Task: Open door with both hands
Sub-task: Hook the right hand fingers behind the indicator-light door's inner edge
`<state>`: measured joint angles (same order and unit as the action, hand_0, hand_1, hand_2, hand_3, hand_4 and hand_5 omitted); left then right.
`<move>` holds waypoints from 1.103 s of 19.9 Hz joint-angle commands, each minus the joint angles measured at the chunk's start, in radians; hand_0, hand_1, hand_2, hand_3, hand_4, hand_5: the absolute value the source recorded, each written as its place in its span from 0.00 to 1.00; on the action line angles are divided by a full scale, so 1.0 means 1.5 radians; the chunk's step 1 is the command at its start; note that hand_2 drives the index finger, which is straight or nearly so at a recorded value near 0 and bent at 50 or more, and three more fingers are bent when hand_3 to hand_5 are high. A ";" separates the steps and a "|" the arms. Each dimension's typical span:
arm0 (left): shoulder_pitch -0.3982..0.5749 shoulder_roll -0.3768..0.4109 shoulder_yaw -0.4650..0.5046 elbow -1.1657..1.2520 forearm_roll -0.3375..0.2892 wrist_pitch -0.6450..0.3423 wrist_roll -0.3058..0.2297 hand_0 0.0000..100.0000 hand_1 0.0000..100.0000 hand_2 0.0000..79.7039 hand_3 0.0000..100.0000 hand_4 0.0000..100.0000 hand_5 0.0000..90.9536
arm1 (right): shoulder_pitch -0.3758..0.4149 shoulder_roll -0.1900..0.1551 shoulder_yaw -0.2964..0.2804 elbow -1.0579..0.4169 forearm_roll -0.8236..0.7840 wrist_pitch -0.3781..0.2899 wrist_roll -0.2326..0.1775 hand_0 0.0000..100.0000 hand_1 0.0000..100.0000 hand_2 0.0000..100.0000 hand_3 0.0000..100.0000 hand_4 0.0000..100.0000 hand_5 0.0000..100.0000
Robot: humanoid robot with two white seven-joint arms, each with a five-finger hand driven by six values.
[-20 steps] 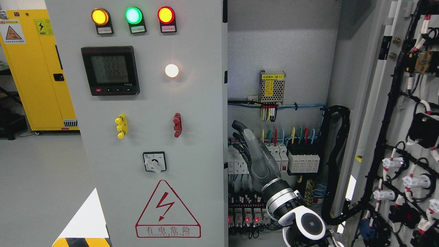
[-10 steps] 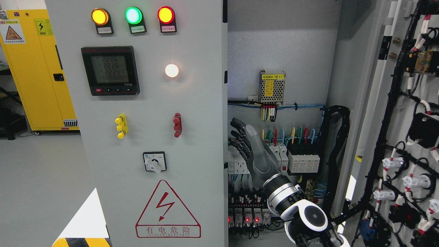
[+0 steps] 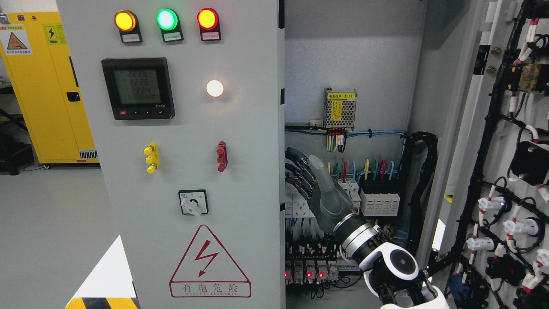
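Observation:
The grey left door of the electrical cabinet stands closed, carrying three lamps, a meter and a rotary switch. The right door is swung wide open at the picture's right, its wired inner face showing. My right hand comes up from the lower right into the open cabinet. Its dark fingers are spread and hold nothing, close beside the left door's free edge; I cannot tell whether they touch it. No left arm shows.
Inside the cabinet are a small power supply, rows of breakers with coloured wires, and relays with red lights. A black cable bundle hangs along the right side. A yellow cabinet stands at the far left.
My right forearm has swung to the right and risen a little. The hand has tilted further left, its fingertips nearer the left door's edge. Both doors have stayed put.

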<state>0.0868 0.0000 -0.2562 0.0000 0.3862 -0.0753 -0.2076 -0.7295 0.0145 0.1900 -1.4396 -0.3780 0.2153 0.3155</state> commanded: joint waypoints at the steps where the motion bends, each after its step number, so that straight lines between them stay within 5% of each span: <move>1: -0.001 0.006 0.000 -0.016 0.000 -0.001 -0.001 0.30 0.12 0.00 0.00 0.00 0.00 | -0.012 0.013 -0.016 0.033 -0.004 -0.001 0.023 0.22 0.07 0.00 0.00 0.00 0.00; 5: -0.001 0.006 0.000 -0.016 0.000 -0.002 -0.002 0.30 0.12 0.00 0.00 0.00 0.00 | -0.027 0.016 -0.023 0.033 -0.016 0.000 0.060 0.21 0.07 0.00 0.00 0.00 0.00; 16: -0.001 0.006 0.000 -0.016 0.000 -0.002 -0.002 0.30 0.12 0.00 0.00 0.00 0.00 | -0.041 0.018 -0.037 0.059 -0.021 0.044 0.063 0.21 0.07 0.00 0.00 0.00 0.00; 19: -0.001 0.006 0.000 -0.016 0.000 -0.002 -0.002 0.30 0.12 0.00 0.00 0.00 0.00 | -0.053 0.018 -0.038 0.071 -0.021 0.047 0.099 0.21 0.07 0.00 0.00 0.00 0.00; 22: -0.001 0.006 0.000 -0.016 0.000 -0.002 -0.002 0.30 0.12 0.00 0.00 0.00 0.00 | -0.056 0.018 -0.039 0.072 -0.021 0.048 0.109 0.22 0.07 0.00 0.00 0.00 0.00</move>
<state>0.0859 0.0000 -0.2562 0.0000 0.3865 -0.0783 -0.2099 -0.7976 0.0360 0.1474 -1.3674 -0.4083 0.2854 0.4617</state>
